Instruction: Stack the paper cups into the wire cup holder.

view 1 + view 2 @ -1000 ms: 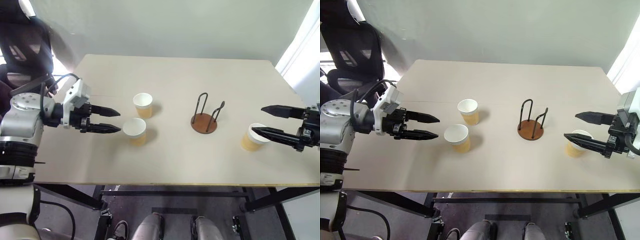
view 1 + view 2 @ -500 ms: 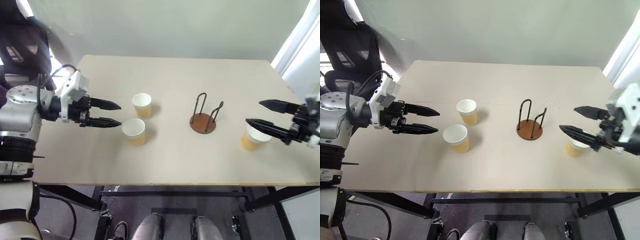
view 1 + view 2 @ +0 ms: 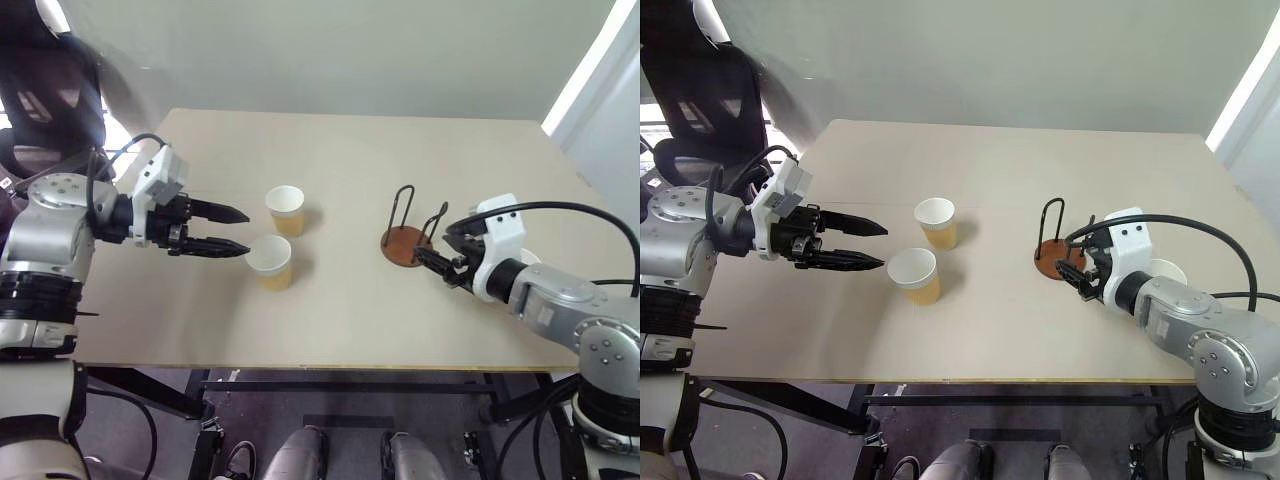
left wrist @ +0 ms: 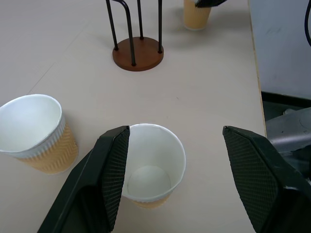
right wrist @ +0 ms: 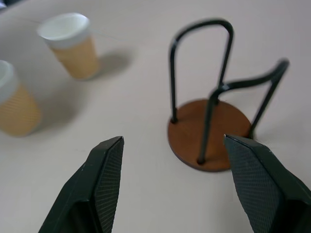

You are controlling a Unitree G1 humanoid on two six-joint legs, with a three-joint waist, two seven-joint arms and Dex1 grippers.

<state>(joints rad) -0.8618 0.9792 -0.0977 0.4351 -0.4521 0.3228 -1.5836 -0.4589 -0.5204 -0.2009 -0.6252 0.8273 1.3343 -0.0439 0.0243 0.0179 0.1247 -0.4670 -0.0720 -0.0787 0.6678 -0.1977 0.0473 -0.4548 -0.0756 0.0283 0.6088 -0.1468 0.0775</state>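
Two tan paper cups stand upright left of the table's middle, the near cup and the far cup. My left gripper is open and level, its tips just left of the near cup, which sits low between the fingers without being gripped. A third cup stands at the right, partly hidden behind my right forearm. The wire cup holder, a brown disc with black wire loops, is empty. Just to the holder's right, my right gripper points at it, open and holding nothing.
The light table has bare room behind the cups and the holder, and along its front edge. A black office chair stands off the table's back left corner. A cable loops over my right forearm.
My right arm has swung in from the table's right side, away from the third cup, and rolled so its gripper now points at the holder. The left gripper has stayed where it was.
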